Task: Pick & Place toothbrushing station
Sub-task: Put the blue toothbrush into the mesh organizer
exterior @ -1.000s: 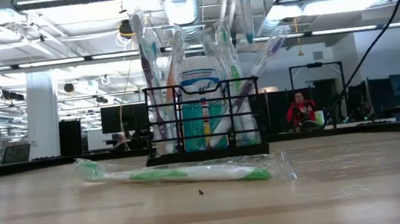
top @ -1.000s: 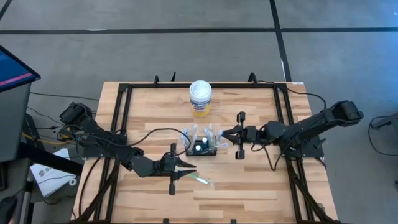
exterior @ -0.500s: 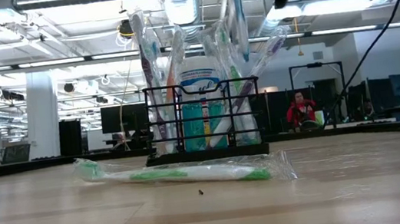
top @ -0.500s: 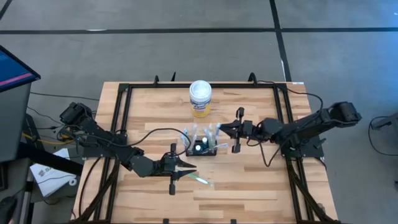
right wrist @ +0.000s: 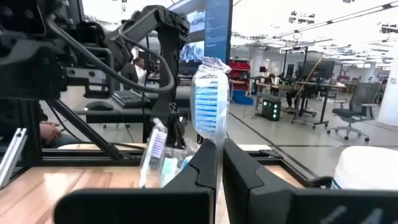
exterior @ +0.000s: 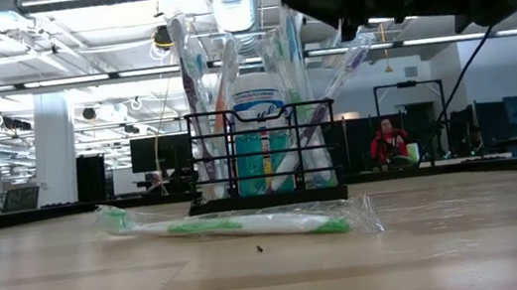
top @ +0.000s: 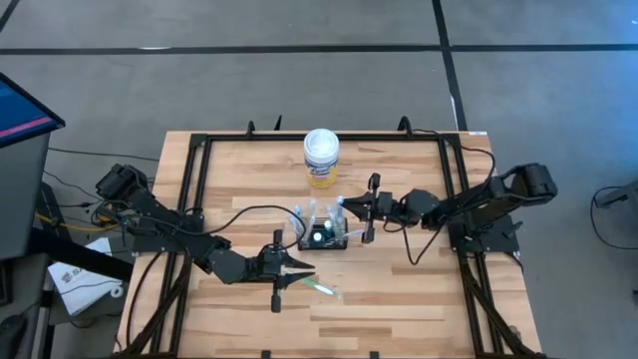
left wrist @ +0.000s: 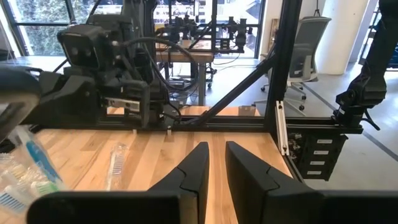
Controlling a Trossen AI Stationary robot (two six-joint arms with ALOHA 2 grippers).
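Right claw brings a wrapped toothbrush to the caddy.

The right claw (top: 346, 206), clamped on a wrapped blue toothbrush (right wrist: 208, 99), hangs just over the toothbrushing station (top: 323, 237) at mid-counter (top: 399, 309), bristles up, apparently to drop it in. The left claw (top: 302, 267) waits nearly closed and empty, I think, beside the green wrapped toothbrush (top: 325, 289).

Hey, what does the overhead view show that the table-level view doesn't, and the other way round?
Only the high view shows the left pincer, open, beside the green wrapped toothbrush. Only the low view shows a person in red in the room behind. Both show the wire-mesh caddy, that green toothbrush lying flat, and the right pincer at the caddy's top.
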